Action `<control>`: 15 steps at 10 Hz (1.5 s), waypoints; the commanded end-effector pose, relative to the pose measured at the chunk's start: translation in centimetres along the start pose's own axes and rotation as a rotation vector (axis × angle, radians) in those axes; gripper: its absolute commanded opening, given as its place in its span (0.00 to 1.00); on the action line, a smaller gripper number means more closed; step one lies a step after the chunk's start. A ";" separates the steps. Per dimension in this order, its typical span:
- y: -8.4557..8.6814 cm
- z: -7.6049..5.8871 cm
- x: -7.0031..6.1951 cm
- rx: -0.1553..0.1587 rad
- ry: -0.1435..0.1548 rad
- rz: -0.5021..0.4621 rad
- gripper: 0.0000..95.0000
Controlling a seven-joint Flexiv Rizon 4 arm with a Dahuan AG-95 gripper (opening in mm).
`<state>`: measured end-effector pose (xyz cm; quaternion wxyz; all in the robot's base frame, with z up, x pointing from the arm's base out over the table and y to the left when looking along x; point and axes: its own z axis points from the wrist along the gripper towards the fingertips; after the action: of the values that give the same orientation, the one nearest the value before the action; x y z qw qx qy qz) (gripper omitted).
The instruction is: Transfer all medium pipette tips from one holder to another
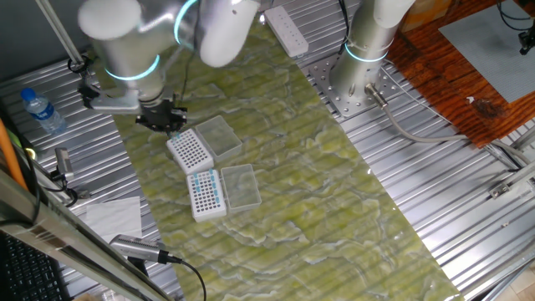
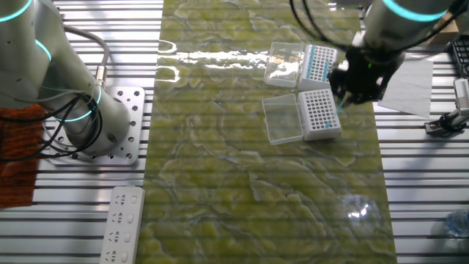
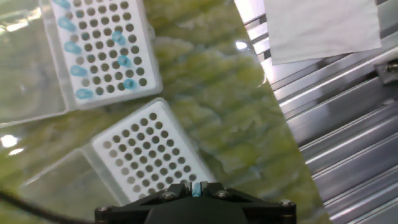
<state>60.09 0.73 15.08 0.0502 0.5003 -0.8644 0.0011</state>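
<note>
Two white grid holders lie on the green mat, each with a clear lid open beside it. One holder [image 3: 102, 46] [image 1: 206, 194] [image 2: 319, 64] carries several light-blue medium pipette tips [image 3: 79, 71]. The other holder [image 3: 152, 152] [image 1: 188, 150] [image 2: 321, 112] shows dark bare holes and a light-blue tip near one corner. My gripper [image 3: 198, 186] [image 1: 170, 122] [image 2: 344, 95] hovers over a corner of the emptier holder. It is shut on one light-blue pipette tip [image 3: 198, 189], which shows as a small blue sliver between the fingers.
A sheet of white paper [image 3: 323, 28] [image 2: 410, 81] lies on the ribbed metal table beside the mat. A water bottle [image 1: 42, 110], a white power strip [image 1: 288, 32] and a second arm's base [image 1: 364, 50] stand around the mat's edges.
</note>
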 end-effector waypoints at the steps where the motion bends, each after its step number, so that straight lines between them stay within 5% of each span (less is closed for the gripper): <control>1: 2.1 -3.6 -4.0 -0.072 0.008 0.151 0.00; 3: 4.0 -4.5 -7.8 -0.111 -0.036 0.280 0.00; 6: 6.5 -4.7 -11.7 -0.117 -0.054 0.400 0.00; 12: 8.0 -2.8 -14.6 -0.077 -0.082 0.464 0.00; 15: 7.1 -1.4 -14.7 -0.062 -0.101 0.432 0.00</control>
<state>61.22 17.04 15.52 0.0173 0.3003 -0.9529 -0.0385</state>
